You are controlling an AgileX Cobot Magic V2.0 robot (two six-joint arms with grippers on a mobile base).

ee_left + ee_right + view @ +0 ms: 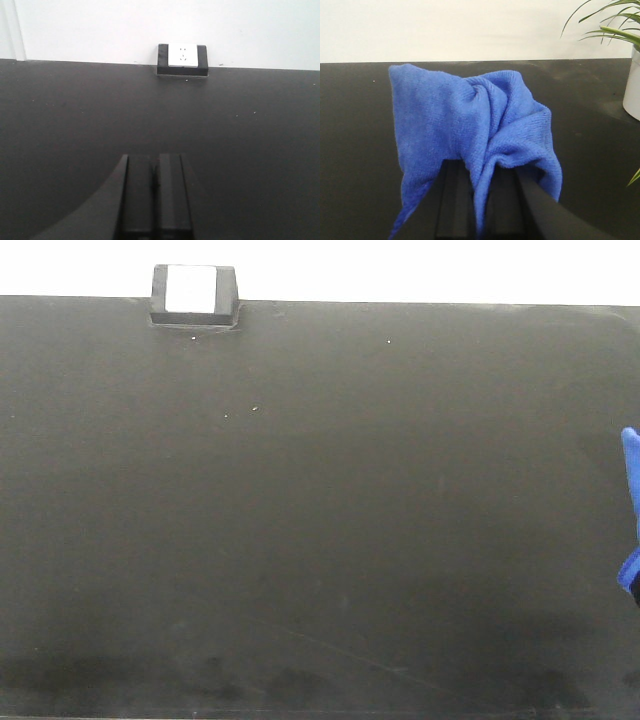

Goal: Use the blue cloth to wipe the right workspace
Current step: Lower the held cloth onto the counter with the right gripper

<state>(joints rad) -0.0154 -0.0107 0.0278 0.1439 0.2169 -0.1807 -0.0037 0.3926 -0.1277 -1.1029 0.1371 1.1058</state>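
The blue cloth [470,115] is bunched and pinched between the two black fingers of my right gripper [479,172]; it drapes forward over the black table. In the front view only a sliver of the cloth [630,510] shows at the right edge, and the right gripper itself is out of frame there. My left gripper [155,162] is shut and empty, its fingers pressed together above the bare black table [75,115]. It does not show in the front view.
A black box with a white socket [194,294] stands at the table's far edge; it also shows in the left wrist view [182,59]. A white pot with a green plant [632,75] stands at the right of the right wrist view.
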